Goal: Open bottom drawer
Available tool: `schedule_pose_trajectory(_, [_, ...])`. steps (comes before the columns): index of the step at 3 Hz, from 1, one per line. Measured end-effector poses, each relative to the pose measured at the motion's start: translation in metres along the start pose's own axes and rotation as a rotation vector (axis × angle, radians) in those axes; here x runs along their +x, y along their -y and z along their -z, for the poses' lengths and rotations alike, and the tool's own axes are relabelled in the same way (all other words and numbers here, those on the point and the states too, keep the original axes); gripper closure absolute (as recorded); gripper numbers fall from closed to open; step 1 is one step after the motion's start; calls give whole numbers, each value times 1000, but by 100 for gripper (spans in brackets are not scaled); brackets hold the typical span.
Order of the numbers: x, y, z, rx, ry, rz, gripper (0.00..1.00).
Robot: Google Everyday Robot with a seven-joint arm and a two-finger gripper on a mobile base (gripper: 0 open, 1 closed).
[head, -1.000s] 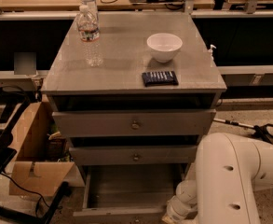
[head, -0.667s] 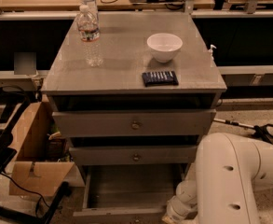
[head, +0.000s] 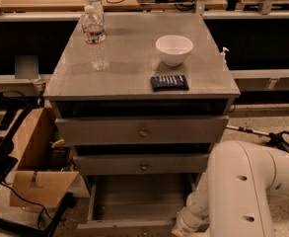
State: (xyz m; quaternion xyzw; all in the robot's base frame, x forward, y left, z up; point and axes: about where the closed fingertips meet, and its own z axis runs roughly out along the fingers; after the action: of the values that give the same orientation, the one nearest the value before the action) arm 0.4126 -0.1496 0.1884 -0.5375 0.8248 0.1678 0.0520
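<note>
Drawer travel is largely made: the bottom drawer [head: 136, 201] is drawn well out, its grey tray laid bare, so the task is judged nearly done. The white arm [head: 242, 191] is bent low so that the lowest front can be reached. The hand [head: 180, 229] is placed just beside the drawer's front right corner; its state cannot be told.

Counts: one grey cabinet [head: 134, 80]; three drawers: top drawer [head: 183, 130], middle drawer [head: 183, 165], bottom drawer [head: 136, 204]; two round knobs showing; two water bottles [head: 95, 38]; one white bowl [head: 174, 49]; one dark packet [head: 169, 82]; one cardboard box [head: 35, 154]; one robot arm [head: 247, 191], its gripper out of sight past the lower edge.
</note>
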Motion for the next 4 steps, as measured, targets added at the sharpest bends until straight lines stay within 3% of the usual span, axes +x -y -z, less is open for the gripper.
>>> schedule_pose_trajectory(2, [0, 0, 0, 0, 0, 0, 96])
schedule_pose_trajectory(4, [0, 0, 1, 0, 0, 0, 50])
